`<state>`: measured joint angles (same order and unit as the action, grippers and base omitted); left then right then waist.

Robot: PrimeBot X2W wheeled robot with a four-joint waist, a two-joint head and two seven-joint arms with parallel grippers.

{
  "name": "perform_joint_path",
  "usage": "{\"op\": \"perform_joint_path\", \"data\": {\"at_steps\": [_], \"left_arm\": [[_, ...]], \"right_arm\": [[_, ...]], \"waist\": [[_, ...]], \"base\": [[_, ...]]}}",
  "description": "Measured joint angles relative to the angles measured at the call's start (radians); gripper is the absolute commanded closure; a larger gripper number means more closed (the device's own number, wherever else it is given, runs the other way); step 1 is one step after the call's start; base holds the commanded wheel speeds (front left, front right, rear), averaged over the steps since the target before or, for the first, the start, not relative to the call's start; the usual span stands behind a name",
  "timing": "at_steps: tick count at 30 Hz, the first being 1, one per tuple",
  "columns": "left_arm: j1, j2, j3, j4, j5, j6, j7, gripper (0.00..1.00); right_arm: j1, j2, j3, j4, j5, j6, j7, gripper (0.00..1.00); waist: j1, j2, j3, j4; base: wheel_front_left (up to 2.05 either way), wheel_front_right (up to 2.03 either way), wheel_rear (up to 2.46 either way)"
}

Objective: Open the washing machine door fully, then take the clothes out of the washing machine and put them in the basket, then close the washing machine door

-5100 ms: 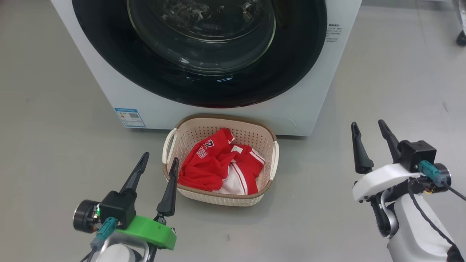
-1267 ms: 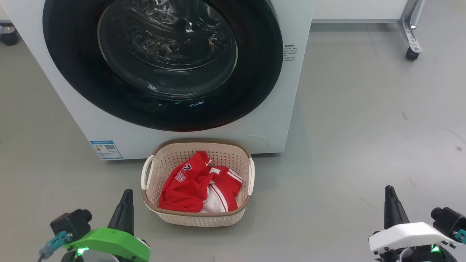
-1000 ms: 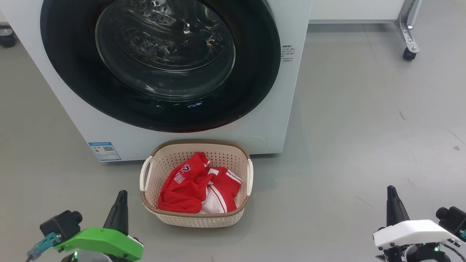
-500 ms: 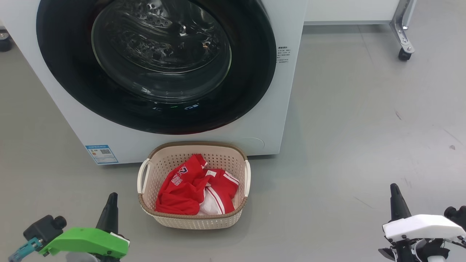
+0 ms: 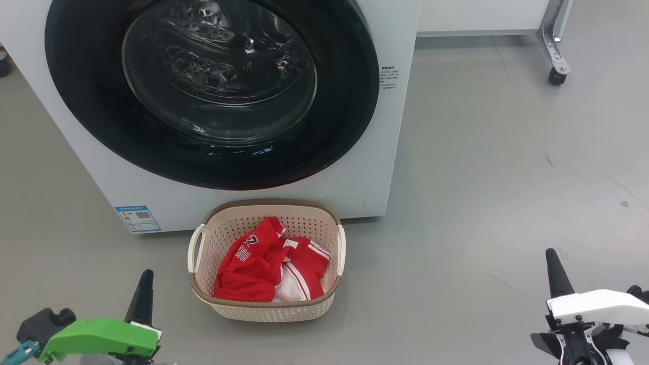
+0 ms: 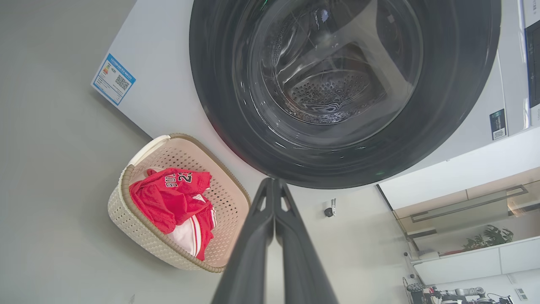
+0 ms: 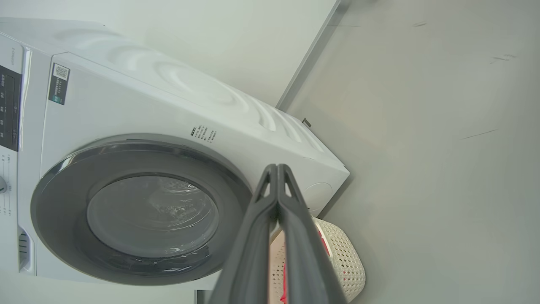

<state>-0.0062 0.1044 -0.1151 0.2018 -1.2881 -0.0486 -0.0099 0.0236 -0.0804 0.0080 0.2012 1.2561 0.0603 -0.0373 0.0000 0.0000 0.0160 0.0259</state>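
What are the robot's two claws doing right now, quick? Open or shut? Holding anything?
Left gripper: shut, holding nothing.
Right gripper: shut, holding nothing.

Grey floor (image 5: 481,177): smooth, with a few small dark scuffs (image 5: 549,160). A metal leg (image 5: 551,50) on a black caster (image 5: 556,77) stands at far right, below a white panel (image 5: 481,15). White wall (image 7: 211,46) behind. Green plant (image 6: 489,236) on a distant ledge.
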Motion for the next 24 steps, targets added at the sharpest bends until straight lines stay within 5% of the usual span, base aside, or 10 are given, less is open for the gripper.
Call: {"op": "perform_joint_path", "data": {"at_steps": [24], "left_arm": [[-0.024, -0.012, 0.087, 0.042, -0.281, -0.047, 0.044, 1.0]], "right_arm": [[-0.049, -0.005, -0.047, 0.046, 0.31, 0.043, 0.063, 1.0]], "waist": [[0.0, 0.0, -0.01, -0.02]], "base": [[0.0, 0.0, 0.0]]}}
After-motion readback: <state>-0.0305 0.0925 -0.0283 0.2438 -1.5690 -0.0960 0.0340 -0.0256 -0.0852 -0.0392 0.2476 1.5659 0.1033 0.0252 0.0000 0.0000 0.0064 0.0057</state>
